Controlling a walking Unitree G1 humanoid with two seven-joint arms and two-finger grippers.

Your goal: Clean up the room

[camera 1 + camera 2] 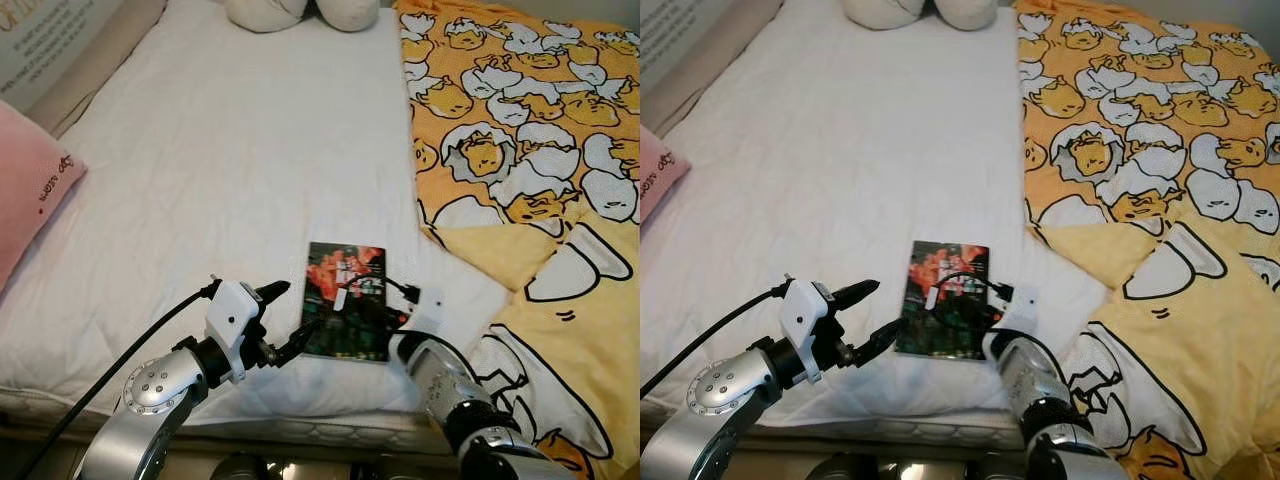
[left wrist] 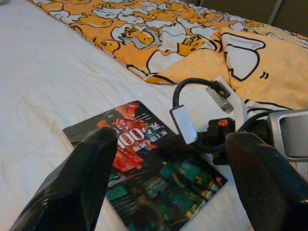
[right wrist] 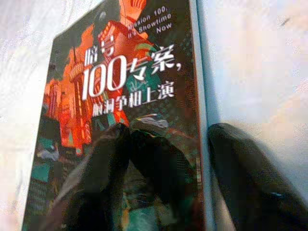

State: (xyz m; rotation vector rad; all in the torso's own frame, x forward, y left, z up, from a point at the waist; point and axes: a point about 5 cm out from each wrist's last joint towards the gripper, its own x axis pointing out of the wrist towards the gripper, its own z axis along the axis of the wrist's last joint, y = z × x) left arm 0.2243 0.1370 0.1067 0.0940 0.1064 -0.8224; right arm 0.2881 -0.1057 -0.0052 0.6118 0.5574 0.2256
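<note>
While the white bed (image 1: 230,180) lies wide with an orange egg-pattern blanket (image 1: 520,130) on its right side, a dark book (image 1: 345,300) rests flat near the front edge of the mattress. At the book's right edge, the right gripper (image 3: 166,168) has its fingers spread apart, one on the cover and one on the sheet beside. By the book's left side, the left gripper (image 1: 283,320) hovers, wide open and holding nothing.

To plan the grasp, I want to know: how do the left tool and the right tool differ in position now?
The left tool hovers beside the dark glossy book, off its left edge; the right tool is at the book's right edge, one finger on the cover. Both are open.
</note>
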